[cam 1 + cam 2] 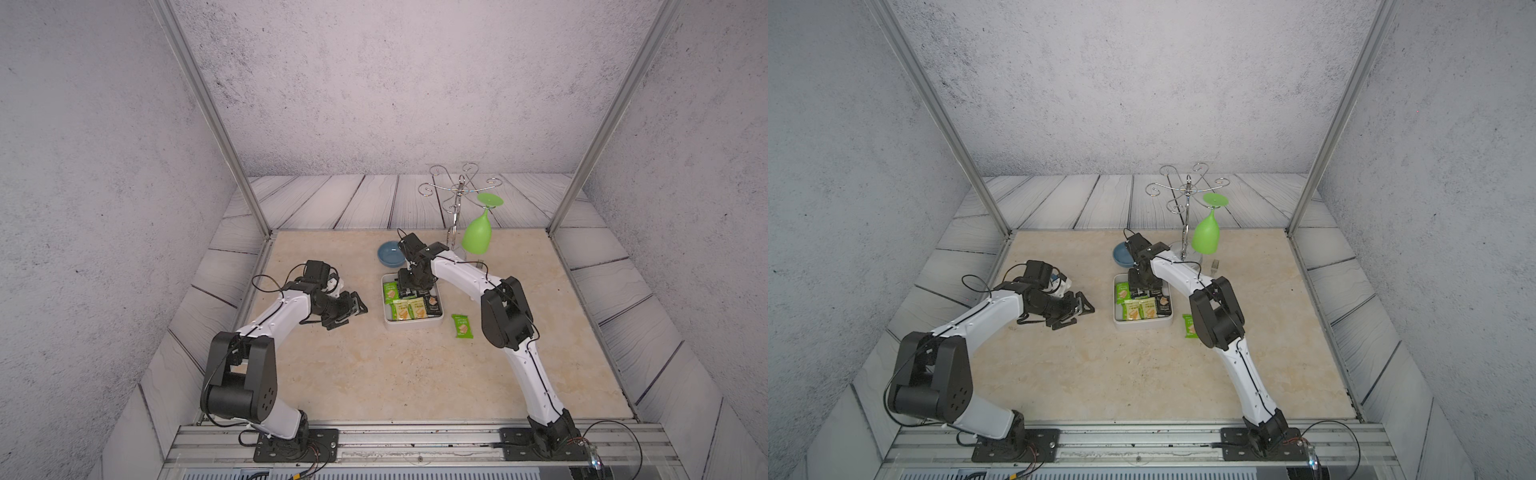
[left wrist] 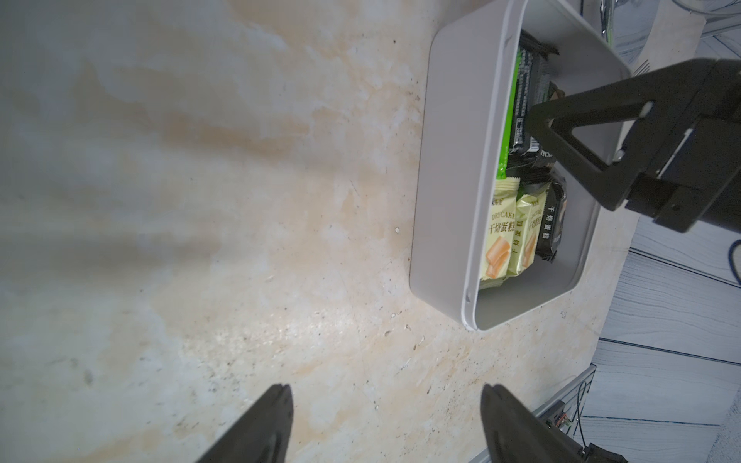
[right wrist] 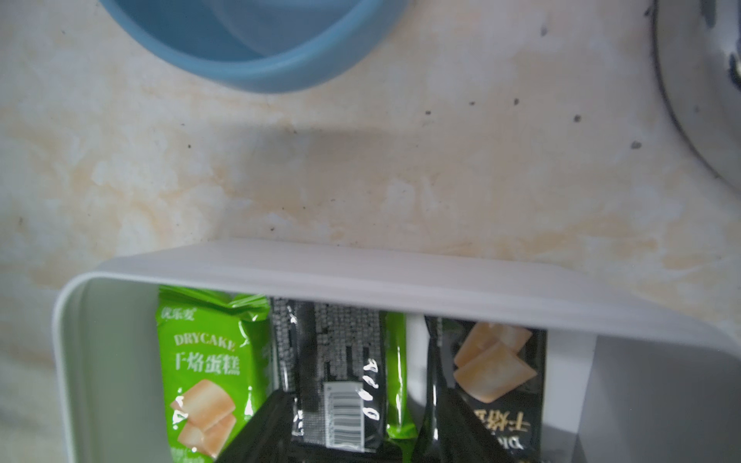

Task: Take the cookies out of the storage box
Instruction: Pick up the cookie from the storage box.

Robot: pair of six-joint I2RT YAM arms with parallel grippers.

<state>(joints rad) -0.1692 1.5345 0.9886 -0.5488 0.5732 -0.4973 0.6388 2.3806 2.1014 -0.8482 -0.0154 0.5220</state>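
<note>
**A:** What's the surface like?

**B:** A pale marbled table (image 1: 374, 374) flecked with dark specks. Grey walls (image 1: 374, 104) close it in, with planked panels (image 1: 332, 199) at their foot and two metal posts (image 1: 216, 124).

**A:** The end effectors?

**B:** The right end effector (image 3: 361, 421) is down inside the box (image 3: 361, 272), jaws apart astride a black packet (image 3: 341, 360). The view is too close to tell whether they touch it. The left end effector (image 2: 385, 397) hangs wide open over bare table, with the box's long wall just ahead of it.

**A:** And the cookies?

**B:** Most cookies (image 1: 409, 309) lie in the box, under and around the right end effector. One green packet (image 1: 462, 325) lies out on the table behind it, near the box but apart.

**A:** Edges and room?

**B:** Beyond the right end effector a bowl (image 1: 388, 253) sits near the box's far rim. A rack (image 1: 457, 195) carrying a green glass (image 1: 477, 235) stands off to its side. Behind both end effectors a broad stretch of table runs back to the rail (image 1: 415, 436).
</note>
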